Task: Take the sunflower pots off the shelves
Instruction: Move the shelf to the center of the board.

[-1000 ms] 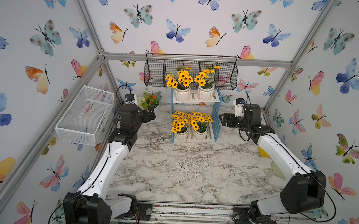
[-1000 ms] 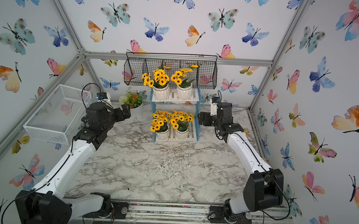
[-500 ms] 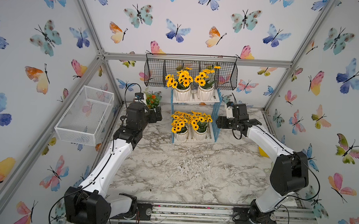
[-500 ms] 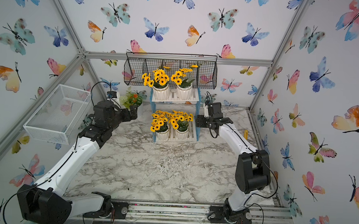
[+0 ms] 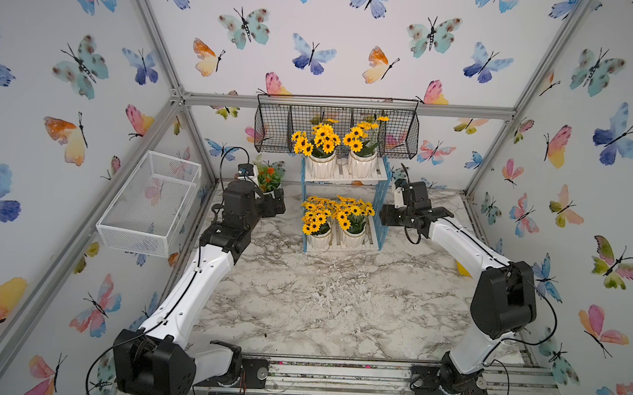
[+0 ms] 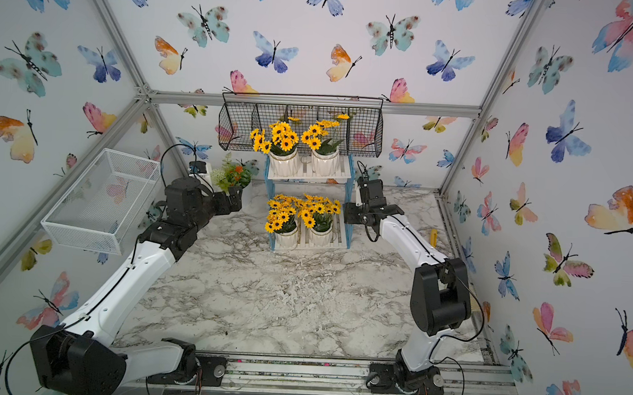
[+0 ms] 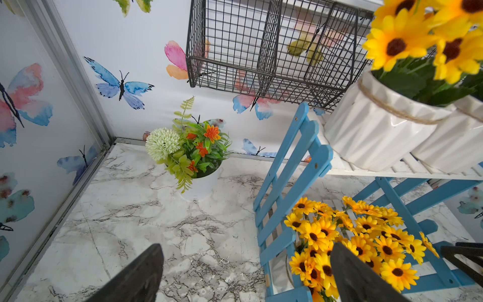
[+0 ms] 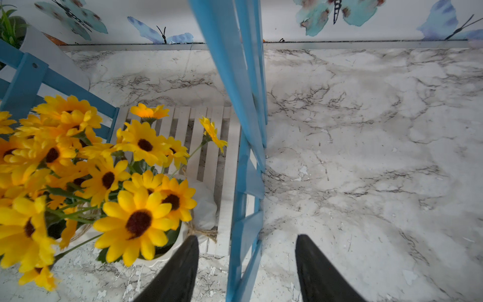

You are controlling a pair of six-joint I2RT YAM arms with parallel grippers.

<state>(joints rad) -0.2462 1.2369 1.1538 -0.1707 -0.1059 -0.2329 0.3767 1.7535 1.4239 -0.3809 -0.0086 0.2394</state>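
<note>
Our right gripper (image 8: 247, 236) has its two black fingers (image 8: 180, 264) parted and straddling a blue lattice side frame of the shelves (image 8: 235, 78), a small two-tier rack with white slatted boards. A gap shows on each side of the slat, so nothing is clamped. The fingers' bases are cut off by the picture's edge. Our left gripper (image 7: 248, 244) is spread wide and empty. It hovers over the grey-veined white marble tabletop (image 5: 321, 299), just beside the opposite side frame, and one finger (image 7: 350, 272) covers part of the lower blooms. All four sunflower pots (image 5: 322, 166), small white ribbed ones with yellow dark-centred flowers and green leaves, stand on the shelves, two on each tier. The lower pair is mostly buried under its own petals. In the right wrist view we make out only a strip of white rim and a twine knot. The upper blooms rise in front of the black wire basket (image 5: 274, 129) on the back wall and hide some of its mesh. The left arm hides the base of a white pot of mixed orange, white and green flowers (image 5: 269, 175) in both top views. A white mesh basket (image 5: 151, 204) hangs on the side wall. A small yellow object (image 6: 433, 237) lies partly behind the right arm, and we cannot tell what it is.
</note>
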